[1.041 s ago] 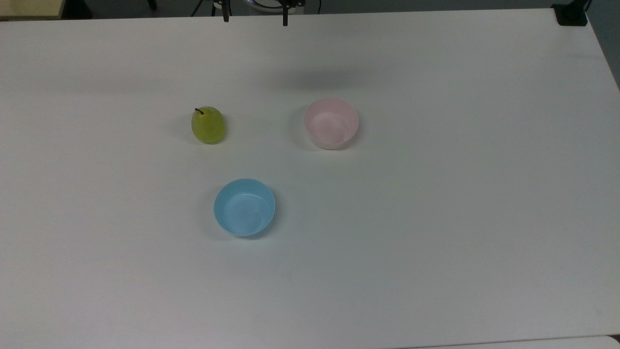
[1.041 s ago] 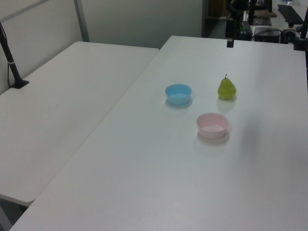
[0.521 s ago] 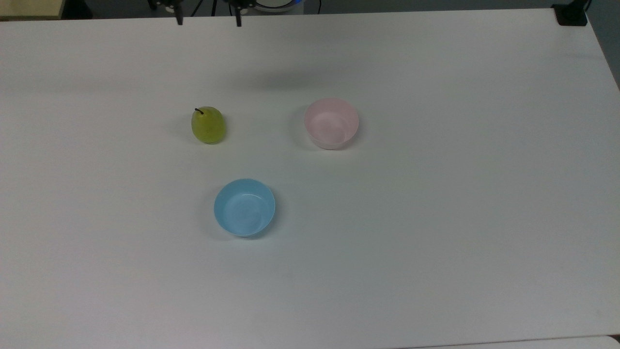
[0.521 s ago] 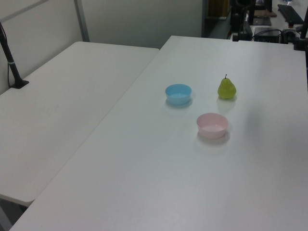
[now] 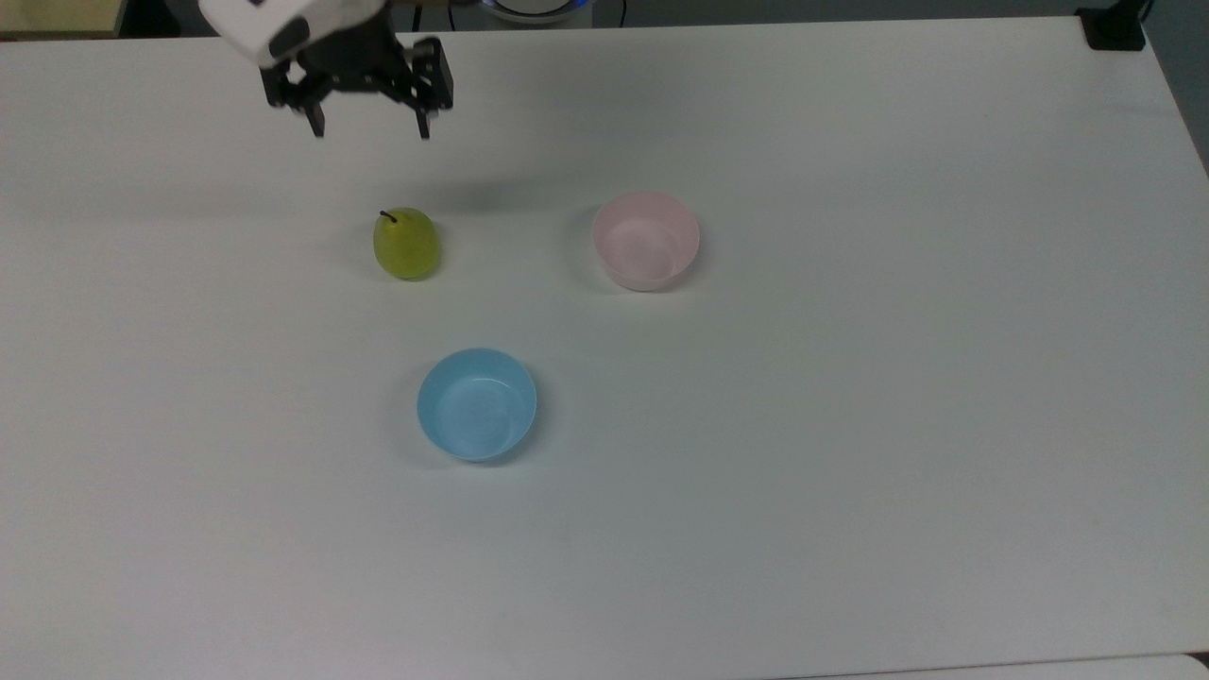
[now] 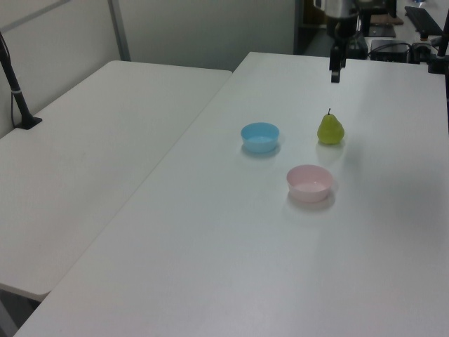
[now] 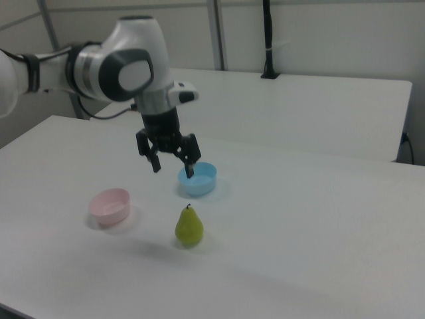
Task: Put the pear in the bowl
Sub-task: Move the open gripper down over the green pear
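The step in hand looks like the approach: bring the tool (image 5: pixel 368 130) straight down so its 2 spread, empty fingers straddle the pear's belly, clear of the stem. In the top view the pear (image 5: pixel 406 244) stands upright on the worktop (image 5: pixel 850 425), with the pink bowl (image 5: pixel 647 240) well apart to the top view's right. The arm hangs above the pear, wrist vertical, fingers pointing down.

The claw (image 5: pixel 368 130) has come further out over the tabletop (image 5: pixel 850 425) and moved toward the top view's left. It now hangs in the air above the pear (image 5: pixel 406 244), with its two fingers apart
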Robot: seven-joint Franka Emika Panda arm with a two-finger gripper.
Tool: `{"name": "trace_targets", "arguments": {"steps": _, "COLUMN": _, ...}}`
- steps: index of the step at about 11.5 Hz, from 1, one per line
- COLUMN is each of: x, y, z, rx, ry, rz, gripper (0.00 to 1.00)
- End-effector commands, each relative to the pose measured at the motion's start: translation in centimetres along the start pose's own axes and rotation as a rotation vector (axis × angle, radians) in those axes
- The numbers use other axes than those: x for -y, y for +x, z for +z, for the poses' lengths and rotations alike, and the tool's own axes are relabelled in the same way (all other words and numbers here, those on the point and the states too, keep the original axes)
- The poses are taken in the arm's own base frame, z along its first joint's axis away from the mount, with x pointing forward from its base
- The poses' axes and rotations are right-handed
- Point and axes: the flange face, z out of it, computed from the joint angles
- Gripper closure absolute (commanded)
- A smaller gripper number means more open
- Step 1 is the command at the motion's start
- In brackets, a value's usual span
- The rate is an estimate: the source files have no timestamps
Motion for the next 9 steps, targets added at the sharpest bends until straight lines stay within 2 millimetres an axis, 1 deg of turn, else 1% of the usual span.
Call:
{"name": "trace_targets", "arguments": {"steps": 1, "x": 0.6, "y": -0.8, "z": 6.0, "rx": -0.016, "ry": -0.001, "rz": -0.022, "gripper": 0.00}}
{"name": "trace_targets", "arguments": {"steps": 3, "x": 0.7, "y": 0.0, "z": 9.2, "rx": 0.003, "ry": -0.001, "rz": -0.025, "gripper": 0.00}}
{"name": "trace_targets", "arguments": {"steps": 4, "x": 0.2, "y": 0.1, "z": 10.7, "rx": 0.008, "ry": -0.003, "rz": -0.019, "gripper": 0.00}}
{"name": "trace_targets", "arguments": {"steps": 5, "x": 0.2, "y": 0.3, "z": 12.2, "rx": 0.020, "ry": -0.006, "rz": -0.023, "gripper": 0.00}}
{"name": "trace_targets", "arguments": {"steps": 6, "x": 0.2, "y": 0.5, "z": 13.3, "rx": 0.024, "ry": -0.014, "rz": -0.028, "gripper": 0.00}}
{"name": "trace_targets", "arguments": {"steps": 8, "x": 0.3, "y": 0.9, "z": 15.0, "rx": 0.029, "ry": -0.016, "rz": -0.034, "gripper": 0.00}}
{"name": "trace_targets", "arguments": {"steps": 9, "x": 0.3, "y": 1.0, "z": 15.5, "rx": 0.030, "ry": -0.018, "rz": -0.035, "gripper": 0.05}}
